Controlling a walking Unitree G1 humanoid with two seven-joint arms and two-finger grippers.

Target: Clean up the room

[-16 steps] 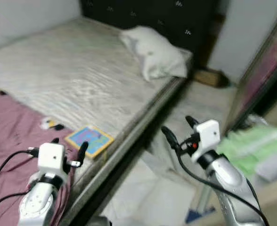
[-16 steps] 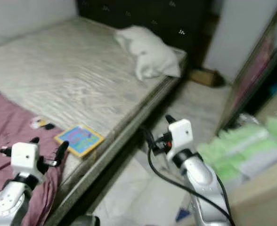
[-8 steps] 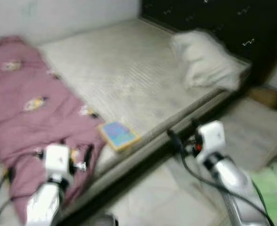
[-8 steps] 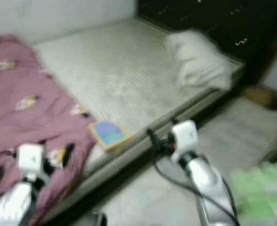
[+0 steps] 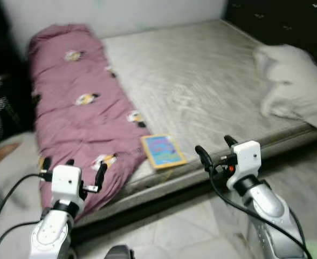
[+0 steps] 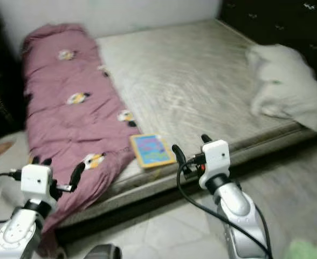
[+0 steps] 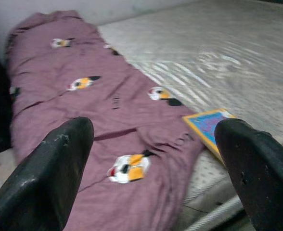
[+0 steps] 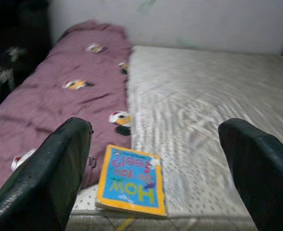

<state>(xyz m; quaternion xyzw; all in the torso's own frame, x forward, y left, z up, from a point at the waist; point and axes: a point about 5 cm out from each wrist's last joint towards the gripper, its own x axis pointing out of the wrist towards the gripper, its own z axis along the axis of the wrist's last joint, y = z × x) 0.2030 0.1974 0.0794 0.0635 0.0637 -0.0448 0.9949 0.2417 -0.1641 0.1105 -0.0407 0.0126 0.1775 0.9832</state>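
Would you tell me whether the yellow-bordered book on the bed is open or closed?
Closed: the yellow-bordered blue book lies flat with its front cover up on the pale grey mattress, beside the mauve quilt.

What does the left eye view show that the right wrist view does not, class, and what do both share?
Left eye view alone: the white pillow at the head of the bed, the floor beside the bed, and both grippers, left gripper and right gripper, held open short of the bed. Right wrist view alone: the book's cover words, "How" and "you feel?". Both: the purple blanket, the book and the bare mattress.
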